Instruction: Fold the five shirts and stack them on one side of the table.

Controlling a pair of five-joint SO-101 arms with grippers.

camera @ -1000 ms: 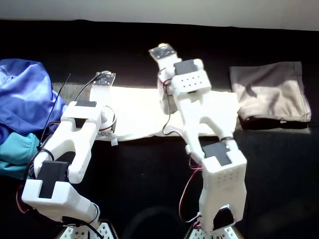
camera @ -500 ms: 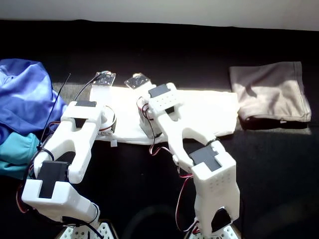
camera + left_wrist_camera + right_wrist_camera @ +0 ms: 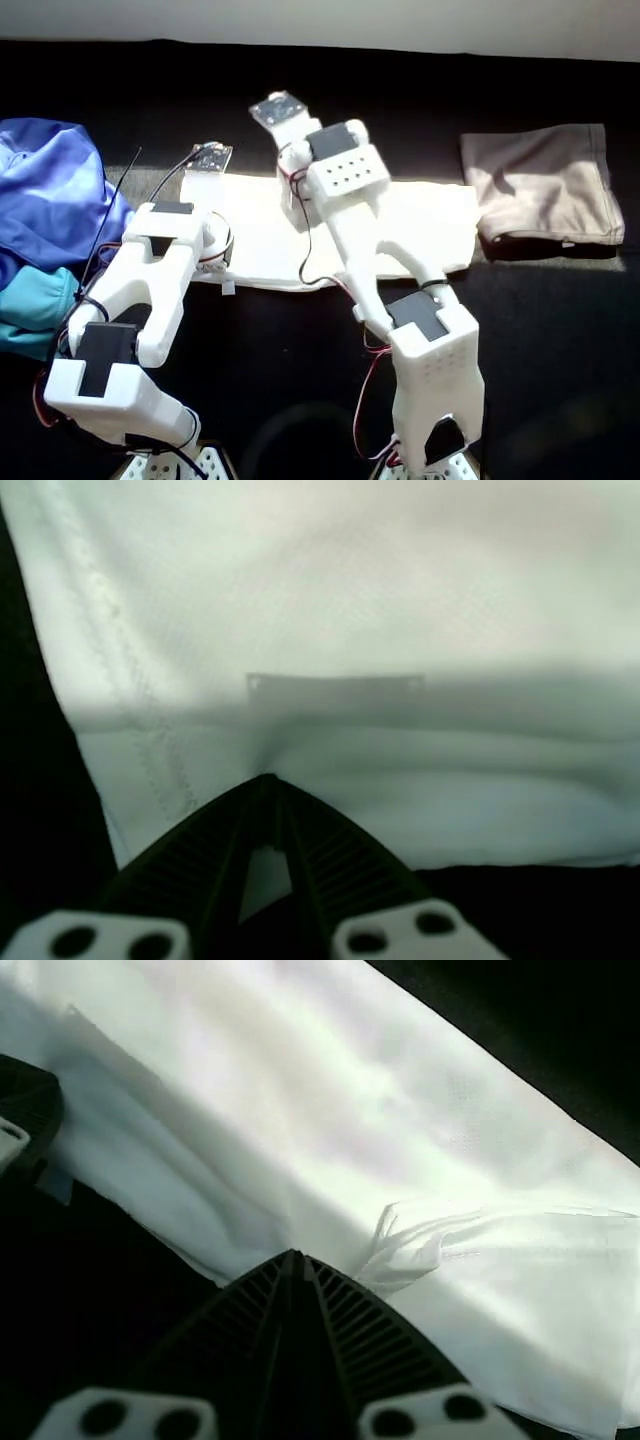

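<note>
Nearest you, the black counter (image 3: pixel 560 380) is matte and dark, with the 2 arm bases at its front edge. Judged from how things lie, you are less than halfway through.

At the left side a teal shirt (image 3: pixel 35 300) sits crumpled under a glossy blue shirt (image 3: pixel 50 190), both in a loose, rounded heap with soft folds. Neither is folded, so they are work left to do.

Across the middle lies the white shirt (image 3: pixel 430 225), the one in hand. It is a long flat band, already doubled lengthwise by the look of its layered edge. The cloth is thin and smooth, with a stitched hem and a small sewn label showing in the left wrist view.

Your left gripper (image 3: pixel 266 785) is at the band's left end. Its jaws are closed on the white cloth, which puckers into the tips. Your right gripper (image 3: pixel 292 1258) is over the band's middle part with jaws closed. A small wrinkle rises just beside the tips, but I cannot tell whether any cloth is caught between them.

Farther right, right beside the band's end, a beige shirt (image 3: pixel 545 185) lies folded into a neat rectangle, so that 1 is done. Something dark lies under its near edge. It may be another folded shirt, but against the black counter I cannot tell.
</note>
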